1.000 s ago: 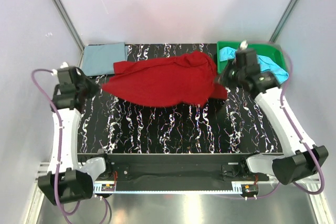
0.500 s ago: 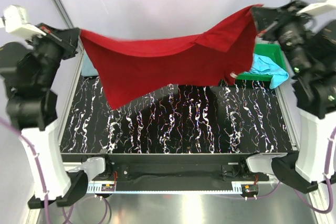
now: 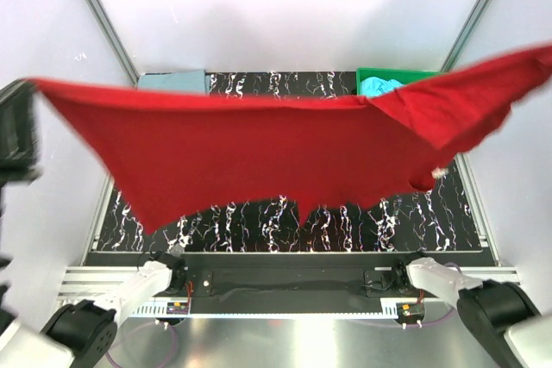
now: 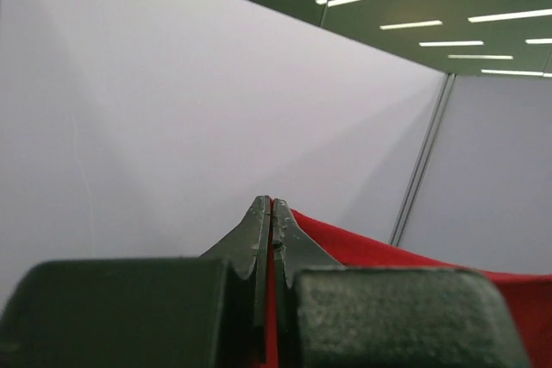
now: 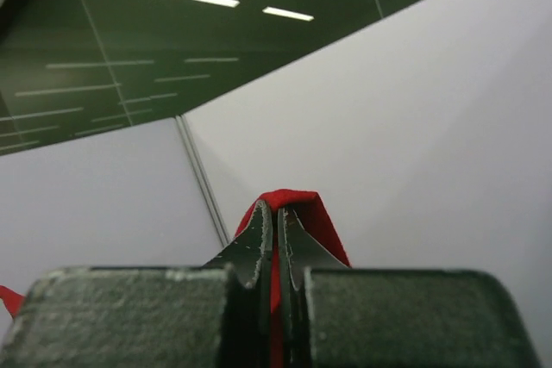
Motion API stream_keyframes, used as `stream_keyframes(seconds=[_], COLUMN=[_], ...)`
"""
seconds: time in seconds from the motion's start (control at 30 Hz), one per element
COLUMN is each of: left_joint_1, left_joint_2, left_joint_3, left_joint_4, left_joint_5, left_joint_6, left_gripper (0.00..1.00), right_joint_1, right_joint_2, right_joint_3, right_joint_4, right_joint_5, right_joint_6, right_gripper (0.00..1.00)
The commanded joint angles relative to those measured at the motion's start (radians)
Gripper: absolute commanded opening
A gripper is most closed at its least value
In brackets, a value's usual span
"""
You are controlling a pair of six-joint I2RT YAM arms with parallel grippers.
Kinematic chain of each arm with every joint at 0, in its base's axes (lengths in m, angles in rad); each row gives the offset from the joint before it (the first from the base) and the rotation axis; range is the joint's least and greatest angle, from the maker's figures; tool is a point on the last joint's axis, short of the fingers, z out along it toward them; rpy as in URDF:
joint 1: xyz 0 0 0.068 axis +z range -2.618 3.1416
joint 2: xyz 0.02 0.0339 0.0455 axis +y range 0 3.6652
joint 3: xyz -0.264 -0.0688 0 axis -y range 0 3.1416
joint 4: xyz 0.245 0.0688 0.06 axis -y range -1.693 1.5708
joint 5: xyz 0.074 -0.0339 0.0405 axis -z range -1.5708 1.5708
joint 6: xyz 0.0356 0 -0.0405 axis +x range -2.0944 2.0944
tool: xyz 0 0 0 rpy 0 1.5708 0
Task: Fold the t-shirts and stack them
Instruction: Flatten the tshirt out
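A deep red t-shirt [image 3: 276, 144] hangs stretched wide in the air, high above the black marbled table [image 3: 285, 213], spanning almost the whole top view. My left gripper [image 4: 271, 206] is shut on its left end, with red cloth [image 4: 362, 243] pinched between the jaws. At the other end my right gripper [image 5: 278, 210] is shut on a fold of the same cloth [image 5: 293, 198]. A dusty grey-blue t-shirt [image 3: 172, 81] lies folded at the table's back left corner. A light turquoise t-shirt [image 3: 384, 85] lies crumpled at the back right. Both wrist cameras face the white walls.
A green plastic tray [image 3: 418, 75] at the back right holds the turquoise t-shirt. White enclosure walls with metal posts [image 3: 99, 15] surround the table. The arm bases [image 3: 82, 329] sit at the near edge. The raised shirt hides much of the tabletop.
Both arms have lifted the red t-shirt off the table, raised it toward the camera and pulled it apart, so it now hangs spread wide instead of lying bunched.
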Motion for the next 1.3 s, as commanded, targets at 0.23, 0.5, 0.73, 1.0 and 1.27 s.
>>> stream_keyframes(seconds=[0.23, 0.5, 0.73, 1.0, 1.27], left_joint_1=[-0.059, -0.004, 0.226, 0.35, 0.361], left_joint_2=[0.015, 0.136, 0.348, 0.727, 0.853], left_joint_3=[-0.28, -0.738, -0.97, -0.894, -0.796], left_joint_4=[0.025, 0.204, 0.375, 0.457, 0.44], left_joint_5=[-0.191, -0.305, -0.155, -0.006, 0.085], left_joint_6=[0.103, 0.172, 0.114, 0.117, 0.085], left_gripper=[0.0, 0.0, 0.0, 0.0, 0.0], right_joint_1=[-0.004, -0.004, -0.012, -0.026, -0.037], right_joint_2=[0.09, 0.203, 0.427, 0.703, 0.794], right_joint_3=[-0.175, -0.61, -0.856, -0.841, -0.804], right_joint_4=[0.04, 0.323, 0.552, 0.596, 0.595], right_joint_5=[-0.054, 0.013, 0.016, -0.021, -0.024], right_joint_6=[0.018, -0.094, -0.191, -0.234, -0.214], right_gripper=[0.0, 0.0, 0.0, 0.0, 0.0])
